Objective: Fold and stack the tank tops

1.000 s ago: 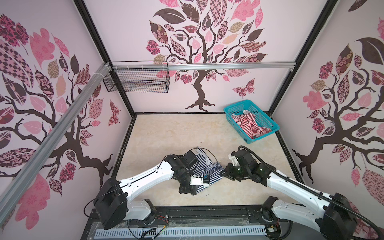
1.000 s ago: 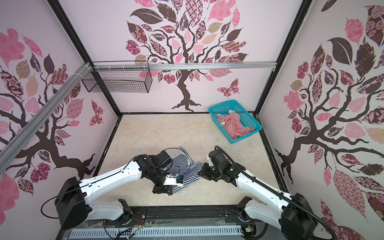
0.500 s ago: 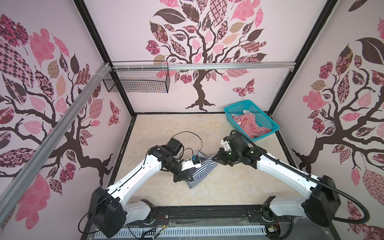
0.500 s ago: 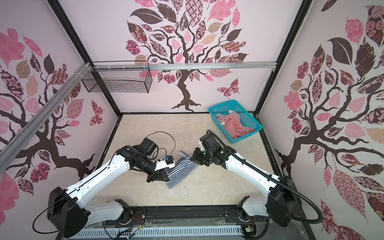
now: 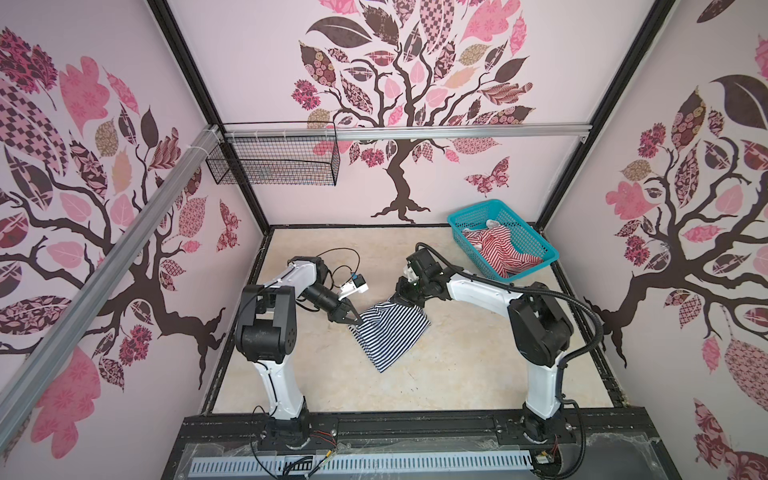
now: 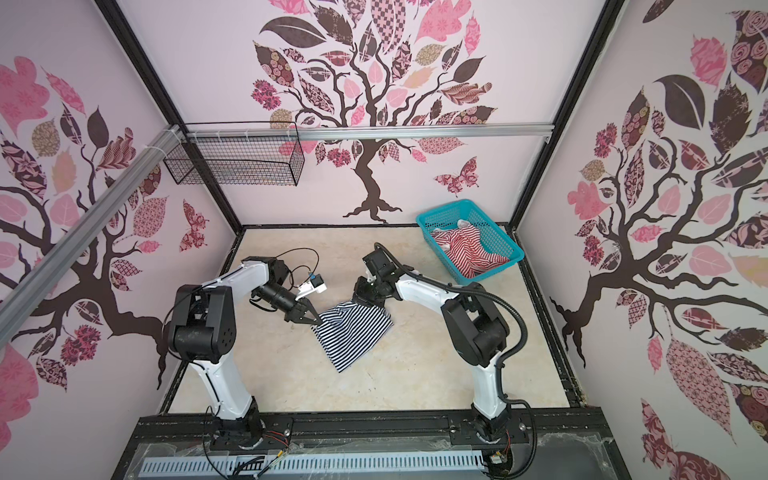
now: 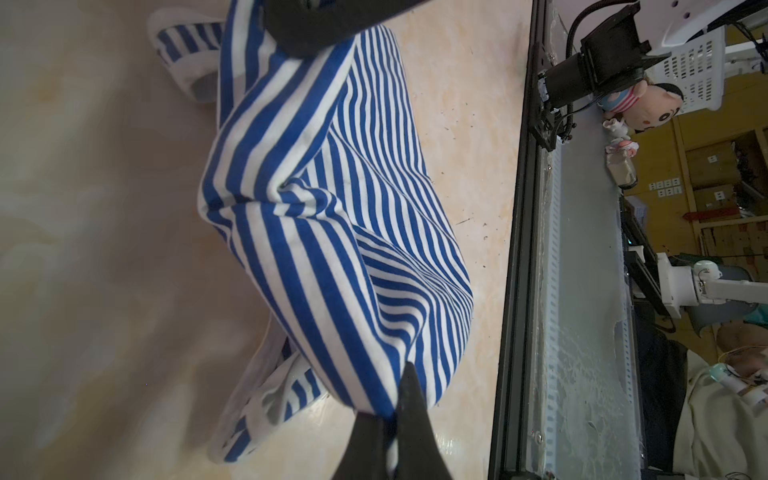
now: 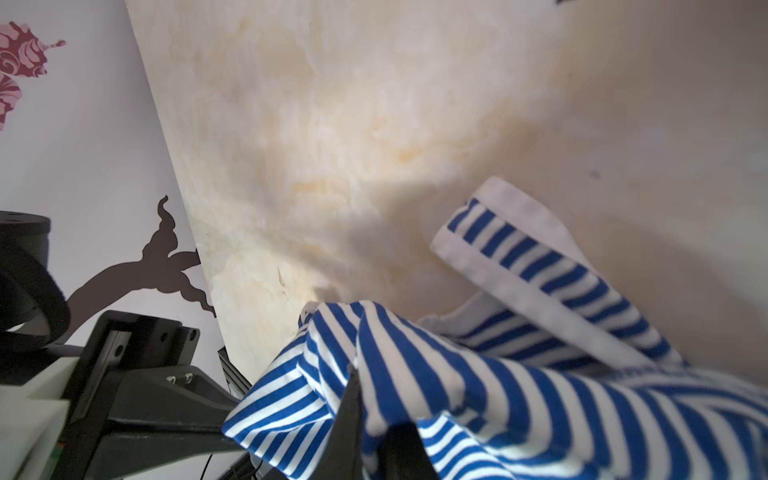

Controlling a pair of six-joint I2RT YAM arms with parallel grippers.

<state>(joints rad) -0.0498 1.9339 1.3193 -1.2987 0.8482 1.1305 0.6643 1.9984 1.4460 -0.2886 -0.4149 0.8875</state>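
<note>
The navy-and-white tank top lies mid-table, its far edge stretched between both grippers and the rest trailing toward the front. My left gripper is shut on its left corner, and in the left wrist view the cloth is pinched at the gripper's tips. My right gripper is shut on the right corner, and striped fabric bunches around that gripper. The red-and-white tank top lies crumpled in the basket.
A teal mesh basket stands at the back right corner. A black wire basket hangs on the back left wall. A black rail runs along the table's front edge.
Both grippers have moved away from the front edge and a little to the left, drawing the navy-and-white top with them. Its far edge is now pulled out between them.
</note>
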